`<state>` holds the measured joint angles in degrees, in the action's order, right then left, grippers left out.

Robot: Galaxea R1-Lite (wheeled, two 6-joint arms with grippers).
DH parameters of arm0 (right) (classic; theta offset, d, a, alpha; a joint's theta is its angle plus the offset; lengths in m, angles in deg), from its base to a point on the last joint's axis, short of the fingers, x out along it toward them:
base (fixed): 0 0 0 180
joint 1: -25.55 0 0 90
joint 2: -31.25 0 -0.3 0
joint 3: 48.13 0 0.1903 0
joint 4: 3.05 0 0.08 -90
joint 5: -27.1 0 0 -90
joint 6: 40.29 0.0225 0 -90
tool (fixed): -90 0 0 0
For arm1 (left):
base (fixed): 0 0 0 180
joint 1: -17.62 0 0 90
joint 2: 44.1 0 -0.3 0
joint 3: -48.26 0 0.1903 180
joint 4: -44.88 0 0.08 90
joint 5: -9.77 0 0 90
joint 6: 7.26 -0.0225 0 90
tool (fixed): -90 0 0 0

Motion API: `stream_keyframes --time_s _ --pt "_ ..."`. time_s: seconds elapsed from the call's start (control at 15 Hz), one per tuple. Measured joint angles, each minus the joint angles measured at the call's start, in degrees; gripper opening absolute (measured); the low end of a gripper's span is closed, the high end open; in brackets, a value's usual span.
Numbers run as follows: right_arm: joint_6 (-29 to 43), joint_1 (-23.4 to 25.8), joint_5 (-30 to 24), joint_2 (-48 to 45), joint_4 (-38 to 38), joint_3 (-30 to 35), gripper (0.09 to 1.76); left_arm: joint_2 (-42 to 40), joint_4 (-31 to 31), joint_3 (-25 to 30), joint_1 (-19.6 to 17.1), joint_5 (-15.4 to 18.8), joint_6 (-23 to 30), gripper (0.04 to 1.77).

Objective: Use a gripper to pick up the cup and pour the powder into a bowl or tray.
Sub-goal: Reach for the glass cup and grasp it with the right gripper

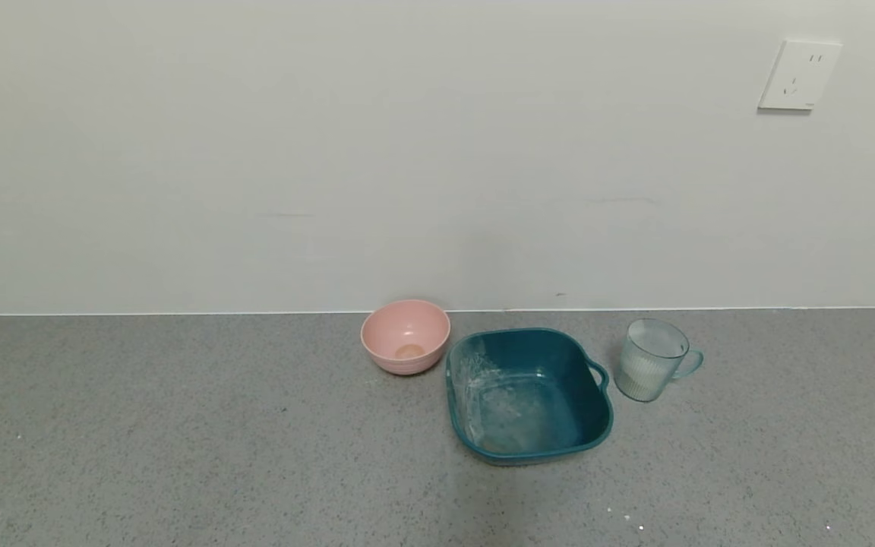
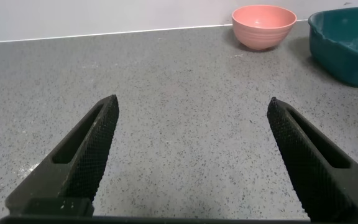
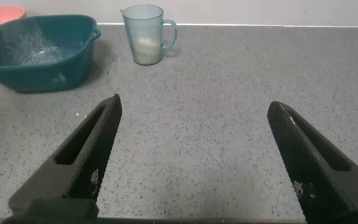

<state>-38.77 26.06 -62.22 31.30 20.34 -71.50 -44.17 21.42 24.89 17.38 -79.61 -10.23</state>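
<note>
The pale blue-green ribbed cup [image 1: 649, 362] stands upright on the grey counter, just right of the teal basin [image 1: 603, 425], handle to the right. Pale powder [image 3: 145, 45] lies in its bottom. The basin's inside is dusted white. In the right wrist view the cup [image 3: 144, 34] and the basin [image 3: 73, 70] are far ahead of my right gripper [image 3: 192, 109], which is open and empty above bare counter. My left gripper [image 2: 192, 107] is open and empty too, well short of the basin [image 2: 328, 61]. Neither gripper shows in the head view.
A small pink bowl [image 1: 405, 335] stands left of the basin by the wall, with a beige patch in its bottom; it also shows in the left wrist view [image 2: 263, 26]. A white wall socket [image 1: 799, 74] is up at the right. A few white specks [image 1: 626, 518] lie on the counter.
</note>
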Motion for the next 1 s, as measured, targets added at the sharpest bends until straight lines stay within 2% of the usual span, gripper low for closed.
stream_keyframes --time_s 0.33,0.53,1.0 --pt "-0.15 -0.33 0.13 0.37 0.49 -0.21 1.71 0.0 0.0 0.0 0.0 0.0 0.0 1.72" --pt "0.16 -0.33 0.28 1.79 1.55 -2.69 1.71 0.0 0.0 0.0 0.0 0.0 0.0 1.72" --pt "0.44 -1.0 0.05 14.2 1.23 -9.07 1.71 0.0 0.0 0.0 0.0 0.0 0.0 1.72"
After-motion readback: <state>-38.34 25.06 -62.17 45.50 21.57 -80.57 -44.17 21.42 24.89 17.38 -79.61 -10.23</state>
